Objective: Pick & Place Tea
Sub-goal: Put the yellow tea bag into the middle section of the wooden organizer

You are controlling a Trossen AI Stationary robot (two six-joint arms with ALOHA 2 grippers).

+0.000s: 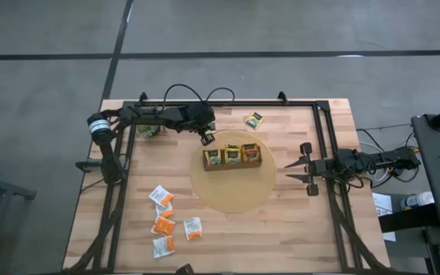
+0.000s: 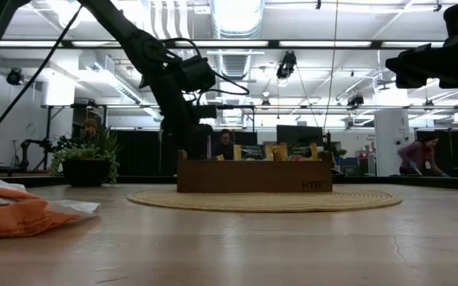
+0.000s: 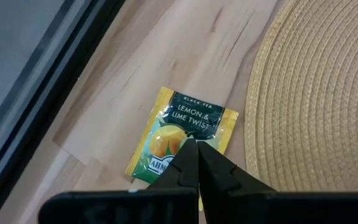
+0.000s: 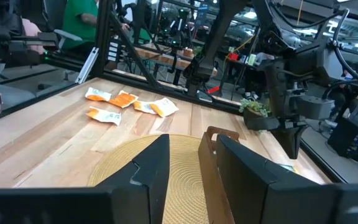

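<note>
High view, tray: your wooden tray point(image 1: 232, 156) sits on the round woven mat point(image 1: 233, 191), holding three groups of yellow sachets upright
High view, tea: two yellow sachets lie near the table's far edge; orange-and-white sachets point(image 1: 166, 222) are clustered near the front left
Left wrist view: your left gripper point(image 3: 194, 155) has its fingers pressed together, empty, above the lemon sachet point(image 3: 182, 134)
Right wrist view: your right gripper point(image 4: 191, 168) is partly open, empty, facing the tray point(image 4: 219, 140)

Loose orange/white sachets point(image 1: 164, 221): five. Yellow sachets: at least five in tray point(image 1: 231, 164), two loose point(image 1: 253, 120).
</note>
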